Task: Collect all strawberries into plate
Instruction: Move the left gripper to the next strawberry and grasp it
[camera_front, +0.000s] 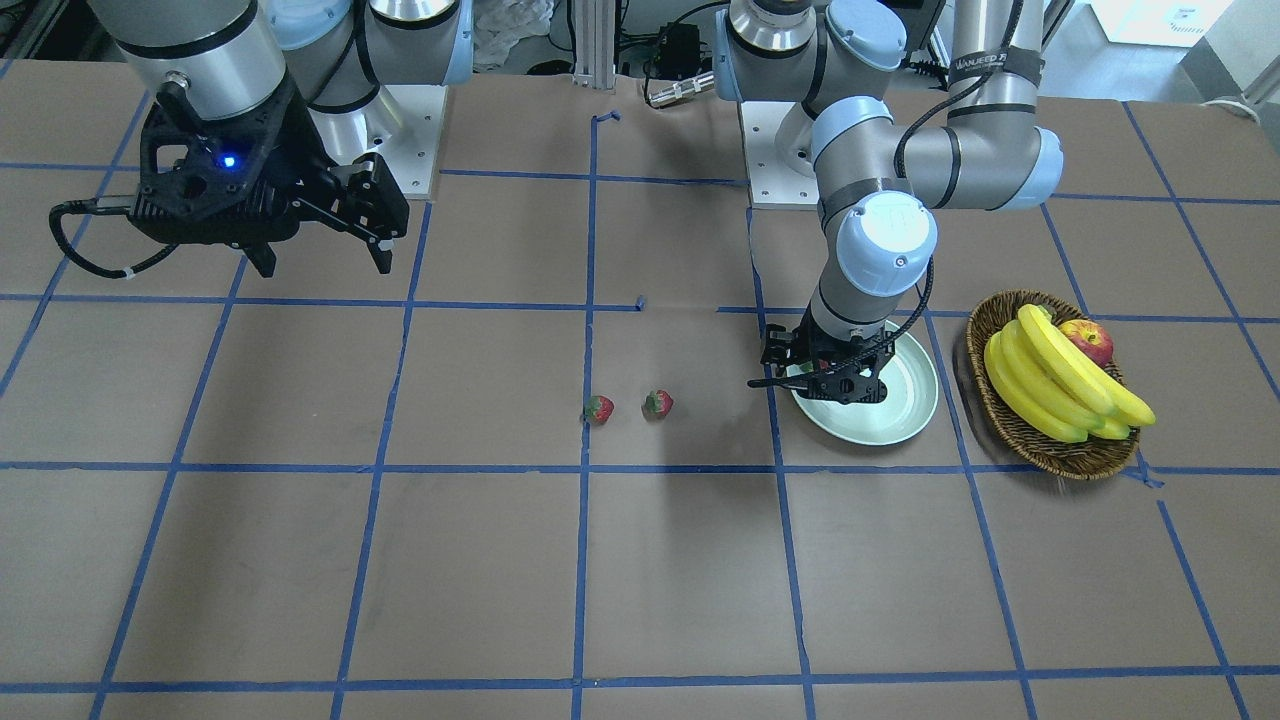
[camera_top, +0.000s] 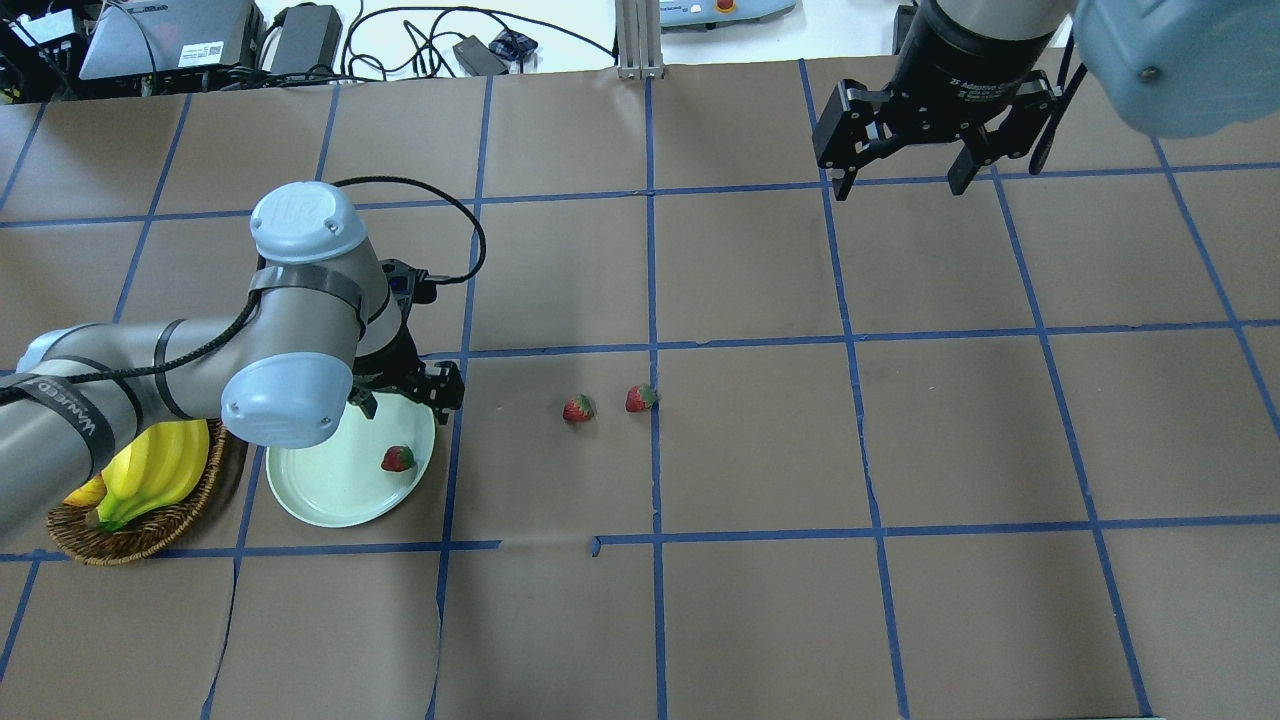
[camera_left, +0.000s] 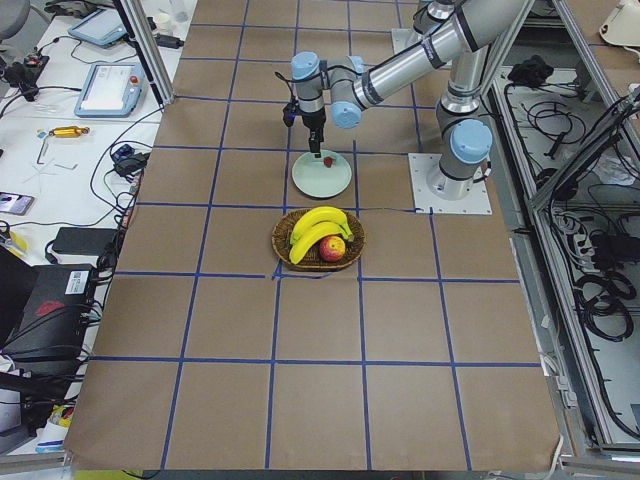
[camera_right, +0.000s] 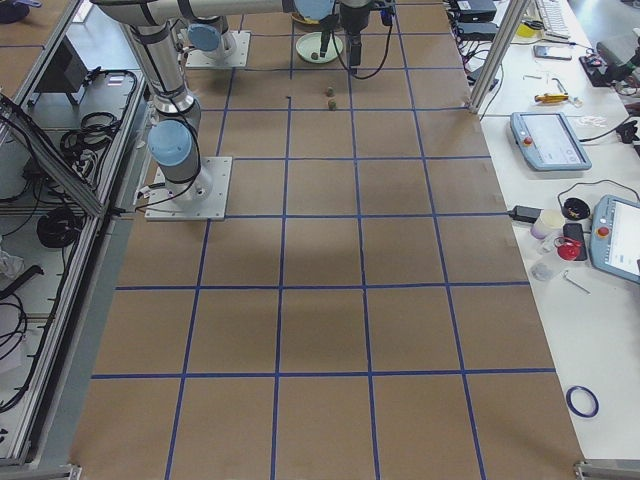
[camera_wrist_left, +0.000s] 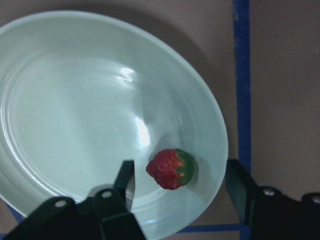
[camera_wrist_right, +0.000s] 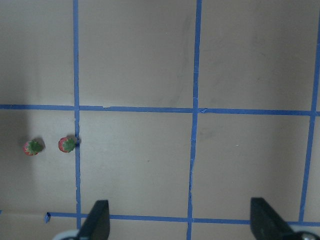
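One strawberry (camera_top: 397, 458) lies in the pale green plate (camera_top: 330, 490) near its rim; the left wrist view shows it (camera_wrist_left: 171, 168) resting on the plate (camera_wrist_left: 75, 125). My left gripper (camera_top: 405, 395) hangs open just above it, with the fingers apart on either side and not touching it. Two more strawberries (camera_top: 578, 407) (camera_top: 640, 398) lie side by side on the table's middle, right of the plate. My right gripper (camera_top: 900, 180) is open and empty, raised high over the far right; its wrist view shows both berries (camera_wrist_right: 33, 147) (camera_wrist_right: 66, 144) far below.
A brown wicker basket (camera_top: 140, 530) with bananas (camera_top: 160, 465) stands just left of the plate. A red-yellow apple (camera_front: 1088, 340) lies in it. Brown paper with blue tape lines covers the table.
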